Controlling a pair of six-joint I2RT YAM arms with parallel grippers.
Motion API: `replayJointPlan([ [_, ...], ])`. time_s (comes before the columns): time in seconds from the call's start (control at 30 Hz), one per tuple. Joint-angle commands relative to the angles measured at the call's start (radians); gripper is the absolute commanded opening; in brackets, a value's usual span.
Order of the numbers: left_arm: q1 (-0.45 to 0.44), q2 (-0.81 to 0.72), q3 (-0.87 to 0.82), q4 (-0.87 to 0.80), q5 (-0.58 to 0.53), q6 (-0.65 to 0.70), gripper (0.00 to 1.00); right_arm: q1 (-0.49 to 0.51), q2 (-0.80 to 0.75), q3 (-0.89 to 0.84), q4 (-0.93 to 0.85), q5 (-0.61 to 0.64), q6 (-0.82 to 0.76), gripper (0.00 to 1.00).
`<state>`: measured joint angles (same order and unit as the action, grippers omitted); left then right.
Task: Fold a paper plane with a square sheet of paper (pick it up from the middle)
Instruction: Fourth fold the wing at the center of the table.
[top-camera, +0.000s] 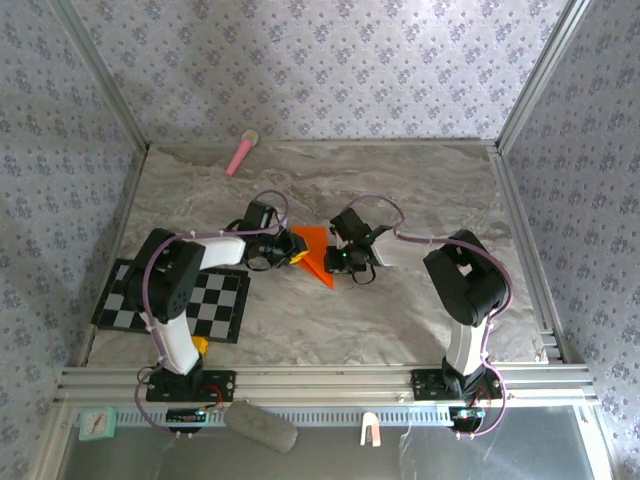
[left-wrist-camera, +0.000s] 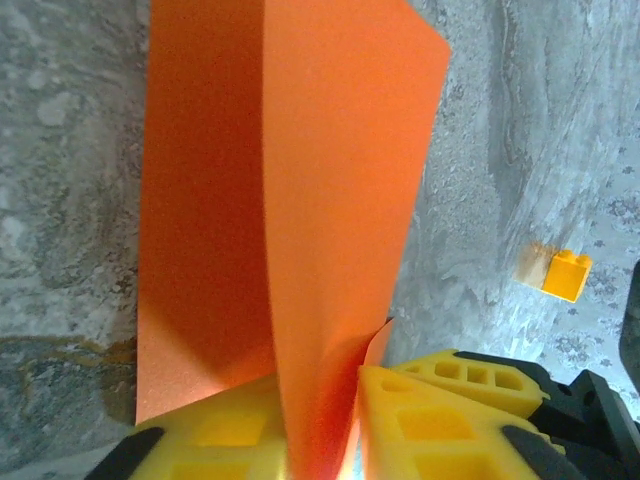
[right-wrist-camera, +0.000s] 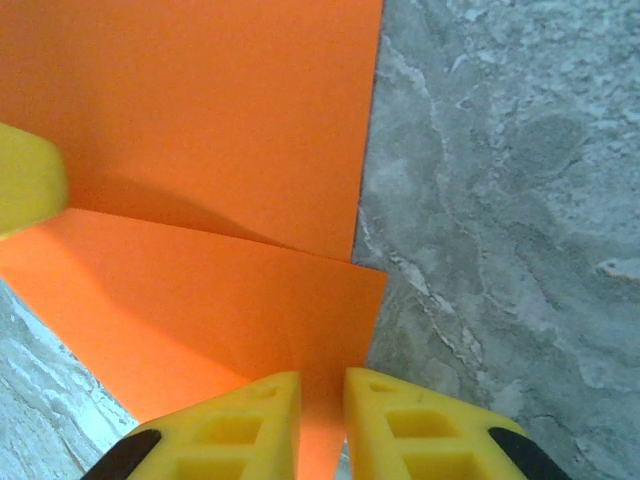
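Nearest us runs the aluminium rail (top-camera: 320, 380) that carries both arm bases. The checkered mat (top-camera: 215, 300) lies at 8 o'clock on the grey marbled tabletop (top-camera: 420, 190). At centre, the left gripper (left-wrist-camera: 320, 420) and right gripper (right-wrist-camera: 322, 410) are each partly open at the creased orange sheet of paper (top-camera: 315, 255), one flap standing up. A pink stick (top-camera: 240, 153) lies at 11 o'clock, before lilac floral-papered walls (top-camera: 320, 60).

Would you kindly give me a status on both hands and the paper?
Left hand closing on a raised fold of the orange paper. Right hand partly open at its other side. Yellow block off to the side, clear.
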<state>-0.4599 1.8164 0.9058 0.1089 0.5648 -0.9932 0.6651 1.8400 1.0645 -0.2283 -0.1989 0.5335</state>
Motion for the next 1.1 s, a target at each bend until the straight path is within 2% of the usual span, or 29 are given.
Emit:
replayJointPlan([
  [0.0,0.001,0.007,-0.012,0.012,0.017,0.014,0.13,-0.01,-0.018,-0.017,-0.005,0.004,-0.048,0.23],
  [0.13,-0.003,-0.021,-0.01,-0.02,-0.014,0.009,0.06,-0.008,-0.093,-0.021,0.005,0.032,-0.114,0.31],
  [0.27,-0.023,-0.063,-0.009,-0.075,-0.087,-0.012,0.02,0.012,-0.165,-0.055,0.008,0.123,-0.166,0.36],
  [0.4,-0.056,-0.099,0.006,-0.152,-0.187,-0.056,0.01,0.071,-0.212,-0.108,0.038,0.246,-0.176,0.39],
  [0.57,-0.08,-0.128,0.031,-0.237,-0.265,-0.105,0.01,0.175,-0.188,-0.111,0.03,0.414,-0.167,0.41],
  [0.8,-0.086,-0.147,0.026,-0.259,-0.286,-0.157,0.02,0.259,-0.094,-0.05,0.021,0.452,-0.185,0.41],
  [1.07,-0.085,-0.148,0.026,-0.248,-0.275,-0.189,0.02,0.273,-0.049,-0.042,0.073,0.408,-0.2,0.39],
])
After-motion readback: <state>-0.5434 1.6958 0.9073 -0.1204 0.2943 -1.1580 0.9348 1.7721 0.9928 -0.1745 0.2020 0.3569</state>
